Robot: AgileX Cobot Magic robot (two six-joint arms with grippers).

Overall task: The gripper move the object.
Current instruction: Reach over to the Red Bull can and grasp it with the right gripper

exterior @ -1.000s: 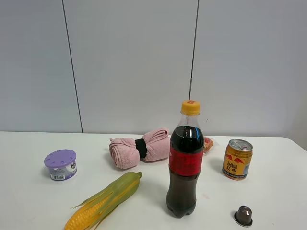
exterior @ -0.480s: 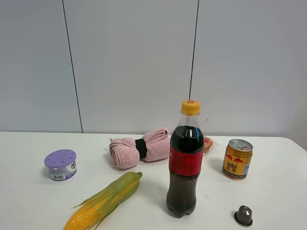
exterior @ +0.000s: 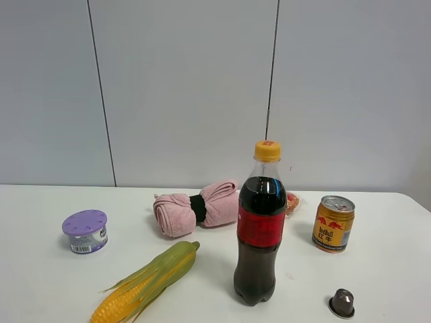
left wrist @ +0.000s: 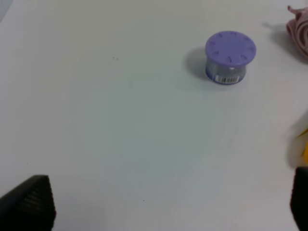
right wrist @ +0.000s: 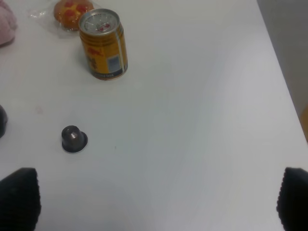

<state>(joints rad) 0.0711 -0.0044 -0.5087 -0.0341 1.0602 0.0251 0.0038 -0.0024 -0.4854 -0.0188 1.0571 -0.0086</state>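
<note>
While my right claw hangs with its fingers spread wide and nothing between them, the can stands upright on the white table. It is well apart from me, beyond the small dark capsule and just beside a wrapped red-and-orange snack. It is a short cylinder of thin, glossy printed metal with a rimmed silver top. I judge it stiff but easy to dent, slick on the wall, and heavy only if full, which I cannot tell. I would close gently across its middle, below the rim.
</note>
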